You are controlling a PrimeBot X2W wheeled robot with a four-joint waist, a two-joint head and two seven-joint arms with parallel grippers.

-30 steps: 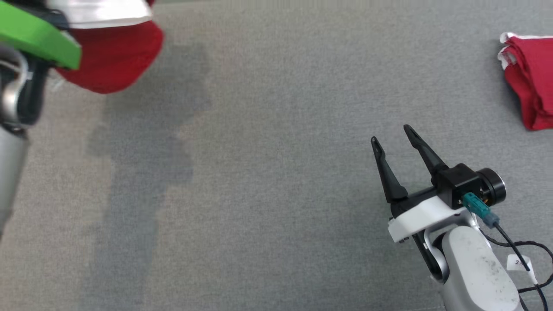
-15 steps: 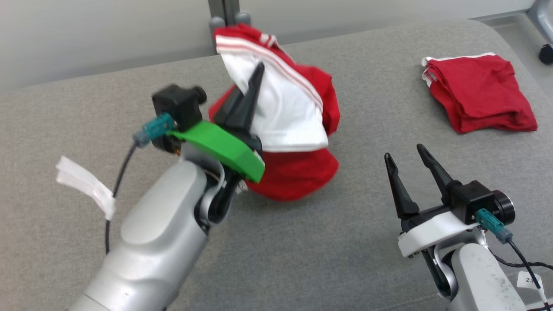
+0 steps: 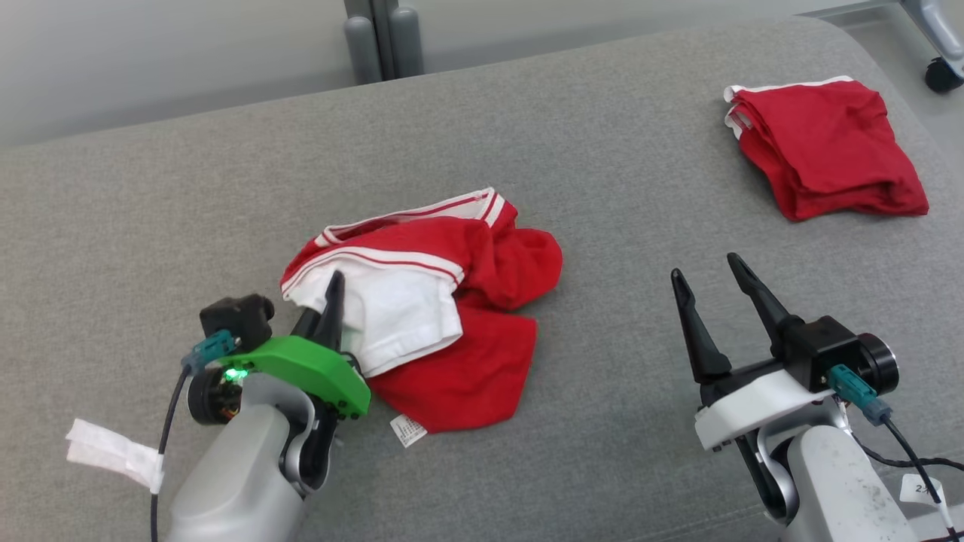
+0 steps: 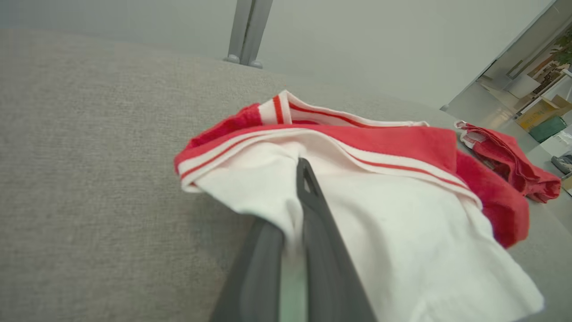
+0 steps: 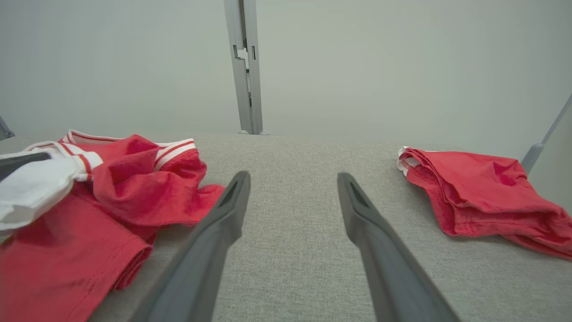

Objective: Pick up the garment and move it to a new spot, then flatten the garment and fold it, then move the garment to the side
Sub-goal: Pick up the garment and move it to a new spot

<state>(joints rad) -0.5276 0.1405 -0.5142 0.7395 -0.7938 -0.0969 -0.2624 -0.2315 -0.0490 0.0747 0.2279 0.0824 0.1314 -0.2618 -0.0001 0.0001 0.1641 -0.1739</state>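
Grey padded surface (image 3: 572, 150), rounded far edge; pale wall and grey post (image 3: 380, 38) behind. Garment (image 3: 452, 361) (red, white panel, striped trim) hung in the air half a second ago. Now it lies crumpled left of centre, toward near edge. Left gripper (image 3: 334, 286) low beside it, jaws pinched shut on white panel. Right gripper (image 3: 703, 265) at near edge, right side, jaws spread and empty, as before. Folded red cloth (image 3: 825, 150) near far right corner, well apart from garment.

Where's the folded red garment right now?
In the head view, the folded red garment lies at the far right of the grey cushion, beyond the open right gripper.
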